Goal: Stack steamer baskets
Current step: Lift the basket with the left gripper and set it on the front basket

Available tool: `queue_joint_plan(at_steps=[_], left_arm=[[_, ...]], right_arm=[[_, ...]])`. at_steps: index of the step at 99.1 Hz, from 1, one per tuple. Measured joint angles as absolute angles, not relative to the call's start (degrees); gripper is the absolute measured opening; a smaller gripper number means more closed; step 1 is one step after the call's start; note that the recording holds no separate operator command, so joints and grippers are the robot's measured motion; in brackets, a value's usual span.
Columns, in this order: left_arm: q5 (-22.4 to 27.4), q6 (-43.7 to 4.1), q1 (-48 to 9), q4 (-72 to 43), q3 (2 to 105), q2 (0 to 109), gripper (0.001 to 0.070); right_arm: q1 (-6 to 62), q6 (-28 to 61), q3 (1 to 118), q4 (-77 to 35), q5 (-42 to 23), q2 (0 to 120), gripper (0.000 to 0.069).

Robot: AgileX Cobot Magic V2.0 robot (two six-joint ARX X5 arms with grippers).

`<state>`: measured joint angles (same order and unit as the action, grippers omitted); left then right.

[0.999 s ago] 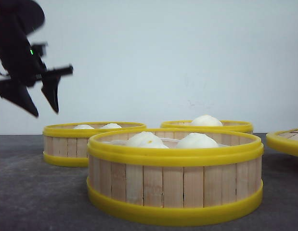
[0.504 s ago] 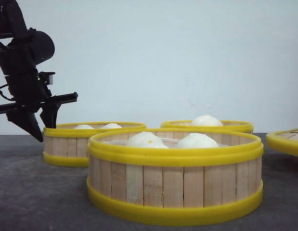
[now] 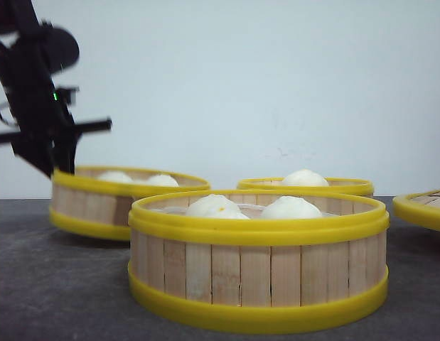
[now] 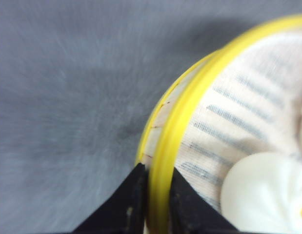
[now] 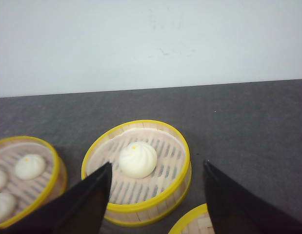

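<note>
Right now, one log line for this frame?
left gripper: shut on left steamer basket rim, basket tilted | right gripper: open, facing one-bun basket | front basket: untouched

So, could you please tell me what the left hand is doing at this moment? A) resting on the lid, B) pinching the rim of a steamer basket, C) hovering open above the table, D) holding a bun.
B: in the left wrist view the left hand has one finger on each side of the yellow rim of the basket, and the front view shows that basket tilted, its left edge raised.
</note>
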<state>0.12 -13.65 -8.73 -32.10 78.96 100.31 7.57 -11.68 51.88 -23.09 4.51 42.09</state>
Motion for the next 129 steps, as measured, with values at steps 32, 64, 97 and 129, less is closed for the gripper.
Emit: queue_joint_plan(at_steps=[32,64,97,129], left_arm=[[10.52,-10.0,-8.58,-38.28,79.72,79.53,0.0026],[23.22,-5.26,-16.78,-45.17,79.09,74.96,0.0026],[15.25,-4.21,-26.96,-41.8,74.08,82.02,0.0026],[15.27,-4.27,-30.5,-36.16,74.08,89.41,0.0026]], right_arm=[[7.57,-10.7,51.88,-23.88,4.51,41.21,0.0358],[7.57,-10.7,51.88,-25.5,4.51,35.53,0.0358],[7.57,-10.72,51.9,-27.81,4.51,32.4,0.0358],[7.57,-10.72,51.9,-29.95,4.51,32.27,0.0358]])
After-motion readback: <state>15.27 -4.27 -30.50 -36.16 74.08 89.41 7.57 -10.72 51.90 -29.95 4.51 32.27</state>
